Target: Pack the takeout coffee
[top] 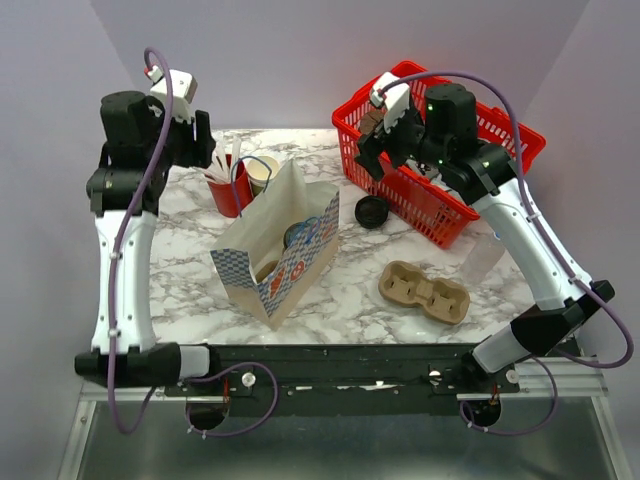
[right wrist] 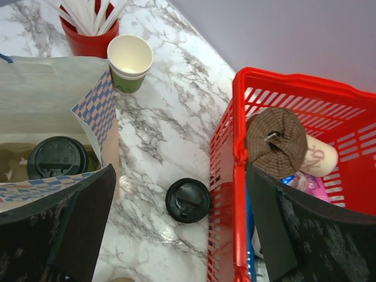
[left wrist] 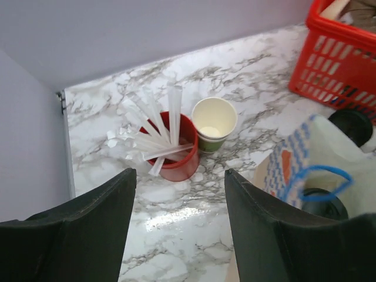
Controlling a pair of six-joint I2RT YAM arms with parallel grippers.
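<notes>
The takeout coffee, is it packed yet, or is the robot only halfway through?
It looks nearly done. The takeout coffee, black lid on, stands inside the paper bag. Nothing is in hand: the left gripper and right gripper are both open and empty, above the table. Possibly left: a loose lid lies on the table, an unlidded cup stands outside, and the bag is open.

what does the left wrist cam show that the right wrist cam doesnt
Only the left wrist view: the table's left edge against the wall. Only the right wrist view: a look down into the red basket, where a brown roll lies. Both: the red cup of straws, the lidless paper cup, the paper bag with the lidded takeout coffee inside, and a loose black lid beside the basket.
</notes>
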